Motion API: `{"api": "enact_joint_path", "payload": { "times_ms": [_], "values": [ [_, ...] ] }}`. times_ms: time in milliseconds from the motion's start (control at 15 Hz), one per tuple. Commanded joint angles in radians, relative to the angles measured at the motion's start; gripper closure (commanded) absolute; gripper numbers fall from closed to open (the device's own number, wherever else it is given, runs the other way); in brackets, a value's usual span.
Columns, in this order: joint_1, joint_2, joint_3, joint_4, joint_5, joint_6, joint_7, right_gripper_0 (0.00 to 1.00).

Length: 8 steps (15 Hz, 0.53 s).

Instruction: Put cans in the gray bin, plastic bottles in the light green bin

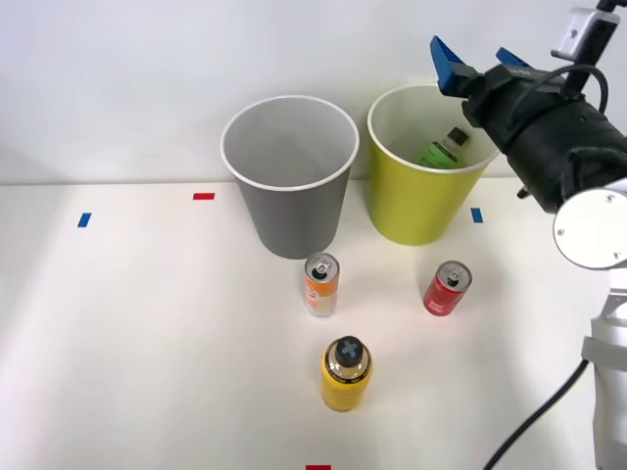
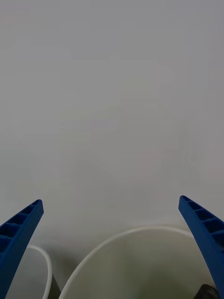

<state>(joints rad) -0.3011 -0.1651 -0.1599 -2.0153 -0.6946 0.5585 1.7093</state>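
The light green bin [image 1: 423, 196] stands at the back right, and a plastic bottle [image 1: 443, 149] with a green label and black cap leans inside it. To its left is the gray bin [image 1: 291, 201]. In front of the bins an orange-and-white can [image 1: 321, 285] and a red can [image 1: 448, 289] stand upright on the table. My right gripper [image 1: 480, 61] hovers open above the light green bin's right rim, holding nothing. In the right wrist view, both blue fingers [image 2: 21, 231] are spread wide over the light green bin's white rim [image 2: 135, 232].
A yellow bottle [image 1: 345, 374] with a dark cap stands near the front centre. Blue tape marks [image 1: 84, 220] and red tape marks [image 1: 204, 196] lie on the white table [image 1: 147, 343]. A white wall rises behind the bins.
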Motion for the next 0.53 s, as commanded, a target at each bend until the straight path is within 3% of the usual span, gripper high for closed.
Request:
{"api": "enact_joint_path", "payload": {
  "times_ms": [67,533],
  "values": [
    [0.123,-0.005,0.002,-0.106,-0.036,-0.005,0.012,0.0],
    [0.424,0.041,0.006,-0.269,-0.034,-0.069,0.056,0.0]
  ]
}}
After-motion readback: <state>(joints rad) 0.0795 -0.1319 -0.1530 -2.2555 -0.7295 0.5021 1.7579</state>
